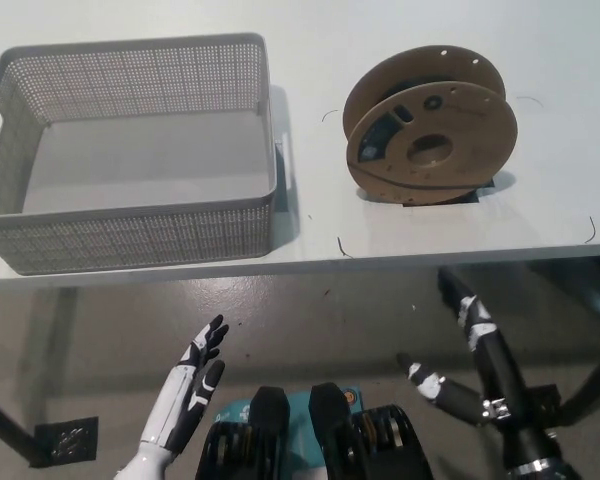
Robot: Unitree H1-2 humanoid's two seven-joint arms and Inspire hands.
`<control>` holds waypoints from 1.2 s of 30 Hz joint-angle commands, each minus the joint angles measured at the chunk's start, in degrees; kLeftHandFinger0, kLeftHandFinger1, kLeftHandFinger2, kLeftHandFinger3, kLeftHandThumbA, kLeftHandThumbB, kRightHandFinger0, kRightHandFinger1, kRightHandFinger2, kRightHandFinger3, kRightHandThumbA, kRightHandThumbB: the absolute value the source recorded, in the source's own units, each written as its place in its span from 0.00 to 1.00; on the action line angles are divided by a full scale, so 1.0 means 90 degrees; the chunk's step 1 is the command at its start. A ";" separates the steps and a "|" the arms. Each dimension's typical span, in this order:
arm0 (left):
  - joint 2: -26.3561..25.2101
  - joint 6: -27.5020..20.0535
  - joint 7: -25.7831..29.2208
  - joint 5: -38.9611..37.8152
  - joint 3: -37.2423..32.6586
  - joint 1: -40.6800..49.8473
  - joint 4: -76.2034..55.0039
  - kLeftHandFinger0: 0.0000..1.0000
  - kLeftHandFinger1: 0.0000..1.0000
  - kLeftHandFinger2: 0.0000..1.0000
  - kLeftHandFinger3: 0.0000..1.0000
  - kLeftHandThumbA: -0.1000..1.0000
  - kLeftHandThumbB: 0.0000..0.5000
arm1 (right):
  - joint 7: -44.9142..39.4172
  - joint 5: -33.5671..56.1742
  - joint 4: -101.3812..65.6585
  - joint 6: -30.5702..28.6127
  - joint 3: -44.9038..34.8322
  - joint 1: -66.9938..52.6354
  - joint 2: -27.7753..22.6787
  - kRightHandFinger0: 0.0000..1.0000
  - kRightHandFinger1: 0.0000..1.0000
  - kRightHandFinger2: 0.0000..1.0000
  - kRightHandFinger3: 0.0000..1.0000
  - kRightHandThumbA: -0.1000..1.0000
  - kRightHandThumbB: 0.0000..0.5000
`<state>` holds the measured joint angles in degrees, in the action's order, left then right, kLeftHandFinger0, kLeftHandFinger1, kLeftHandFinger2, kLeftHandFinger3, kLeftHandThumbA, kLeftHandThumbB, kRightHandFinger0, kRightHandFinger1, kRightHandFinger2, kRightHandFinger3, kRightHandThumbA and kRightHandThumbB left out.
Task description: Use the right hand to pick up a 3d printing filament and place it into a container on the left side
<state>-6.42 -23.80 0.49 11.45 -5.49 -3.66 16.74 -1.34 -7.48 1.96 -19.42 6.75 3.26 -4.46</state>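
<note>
We saw the filament spool (430,140) standing on edge on the pale table (310,30), at its right half, tilted a little so that its brown cardboard flange faced the camera; dark filament showed through the slots in that flange, and a dark patch lay under its lower edge; a few thin stray strands lay on the tabletop around it. The grey mesh basket (130,235) sat well apart from it at the table's left, its floor bare, its front wall close to the table's near edge.

Our right hand (465,350) hung below the table edge, under and a little right of the spool, touching nothing; its black fingers (458,292) were spread and extended upward toward the edge, so it was open and held nothing. Our left hand (195,375) rested low at the lower left, also beneath the table's edge, black fingers straight and apart, empty as well.
</note>
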 commanded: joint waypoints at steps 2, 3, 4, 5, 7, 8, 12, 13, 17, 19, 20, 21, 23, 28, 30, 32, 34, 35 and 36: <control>-0.0024 -0.0328 0.0087 -0.0006 0.0051 -0.0126 -0.0066 1.00 1.00 1.00 1.00 1.00 0.61 | -0.0412 -0.0559 -0.1661 0.0714 -0.0160 -0.0092 -0.0732 1.00 1.00 1.00 1.00 1.00 0.25; -0.0034 -0.0312 0.0058 -0.0042 0.0055 -0.0138 -0.0082 1.00 1.00 1.00 1.00 1.00 0.62 | -0.0501 -0.0505 -0.1838 0.0868 -0.0224 -0.0033 -0.0910 1.00 1.00 1.00 1.00 1.00 0.36; -0.0039 -0.0297 0.0041 -0.0061 0.0058 -0.0141 -0.0094 1.00 1.00 1.00 1.00 1.00 0.64 | -0.0572 -0.0452 -0.1950 0.1002 -0.0261 0.0025 -0.1043 1.00 1.00 1.00 1.00 1.00 0.41; -0.0053 -0.0328 -0.0004 -0.0111 0.0044 -0.0149 -0.0081 1.00 1.00 1.00 1.00 1.00 0.63 | -0.0739 -0.0368 -0.2205 0.1395 -0.0351 0.0112 -0.1304 1.00 1.00 1.00 1.00 1.00 0.48; -0.0069 -0.0347 -0.0056 -0.0170 0.0031 -0.0159 -0.0076 1.00 1.00 1.00 1.00 1.00 0.63 | -0.0870 -0.0330 -0.2490 0.1899 -0.0431 0.0193 -0.1531 1.00 1.00 1.00 1.00 1.00 0.56; -0.0093 -0.0348 -0.0085 -0.0218 -0.0009 -0.0180 -0.0059 1.00 1.00 1.00 1.00 1.00 0.64 | -0.0989 -0.0207 -0.2696 0.2290 -0.0554 0.0350 -0.1791 1.00 1.00 1.00 1.00 1.00 0.61; -0.0145 -0.0348 -0.0135 -0.0261 -0.0045 -0.0213 -0.0019 1.00 1.00 1.00 1.00 1.00 0.70 | -0.1138 0.0061 -0.2708 0.2652 -0.0850 0.0864 -0.2427 1.00 1.00 1.00 1.00 1.00 0.56; -0.0138 -0.0348 -0.0163 -0.0316 -0.0034 -0.0204 -0.0014 1.00 1.00 1.00 1.00 1.00 0.72 | -0.1198 0.0185 -0.2674 0.2728 -0.0938 0.1003 -0.2595 1.00 1.00 1.00 1.00 1.00 0.61; -0.0172 -0.0348 -0.0116 -0.0275 -0.0055 -0.0167 -0.0026 1.00 1.00 1.00 1.00 1.00 0.72 | -0.1571 0.0386 -0.2383 0.3262 -0.1169 0.1781 -0.3402 1.00 1.00 1.00 1.00 1.00 0.72; -0.0167 -0.0348 -0.0089 -0.0252 -0.0055 -0.0173 -0.0013 1.00 1.00 1.00 1.00 1.00 0.72 | -0.1770 0.0250 -0.2199 0.3353 -0.1119 0.2288 -0.3796 1.00 1.00 1.00 1.00 1.00 0.68; -0.0167 -0.0348 -0.0088 -0.0252 -0.0056 -0.0172 -0.0013 1.00 1.00 1.00 1.00 1.00 0.72 | -0.1805 0.0269 -0.2156 0.3381 -0.1105 0.2380 -0.3863 1.00 1.00 1.00 1.00 1.00 0.68; -0.0161 -0.0348 -0.0083 -0.0255 -0.0054 -0.0118 -0.0026 1.00 1.00 1.00 1.00 1.00 0.73 | -0.1922 0.0290 -0.2039 0.3471 -0.1033 0.2603 -0.3991 1.00 1.00 1.00 1.00 1.00 0.72; -0.0155 -0.0348 -0.0070 -0.0225 -0.0052 -0.0092 -0.0031 1.00 1.00 1.00 1.00 1.00 0.75 | -0.2353 0.0398 -0.1760 0.3777 -0.0837 0.3190 -0.4363 1.00 1.00 1.00 1.00 1.00 0.77; -0.0167 -0.0348 -0.0083 -0.0148 -0.0077 0.0005 -0.0047 1.00 1.00 1.00 1.00 1.00 0.78 | -0.3107 0.0459 -0.0922 0.4577 -0.0331 0.4340 -0.4717 1.00 1.00 1.00 1.00 1.00 0.86; -0.0181 -0.0348 -0.0083 -0.0145 -0.0093 -0.0004 -0.0042 1.00 1.00 1.00 1.00 1.00 0.78 | -0.3447 0.0398 -0.0553 0.4934 -0.0051 0.4922 -0.4850 1.00 1.00 1.00 1.00 1.00 0.83; -0.0188 -0.0348 -0.0067 -0.0136 -0.0113 -0.0036 -0.0025 1.00 1.00 1.00 1.00 1.00 0.77 | -0.3651 0.0341 -0.0286 0.5142 0.0160 0.5356 -0.4895 1.00 1.00 1.00 1.00 1.00 0.79; -0.0178 -0.0348 -0.0086 -0.0159 -0.0117 -0.0048 -0.0019 1.00 1.00 1.00 1.00 1.00 0.76 | -0.3946 -0.0018 0.0034 0.4950 0.0614 0.5937 -0.4945 1.00 1.00 1.00 1.00 1.00 0.76; -0.0183 -0.0348 -0.0088 -0.0152 -0.0118 -0.0048 -0.0012 1.00 1.00 1.00 1.00 1.00 0.78 | -0.4004 -0.0062 0.0178 0.4824 0.0705 0.6072 -0.4931 1.00 1.00 1.00 1.00 1.00 0.77; -0.0195 -0.0348 -0.0087 -0.0121 -0.0132 -0.0046 -0.0022 1.00 1.00 1.00 1.00 1.00 0.77 | -0.4141 -0.0155 0.0412 0.4690 0.0903 0.6335 -0.4891 1.00 1.00 1.00 1.00 1.00 0.70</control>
<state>-7.41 -24.41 0.02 10.19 -6.14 -3.55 16.95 -28.73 -5.85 0.87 19.64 10.09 48.37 -45.14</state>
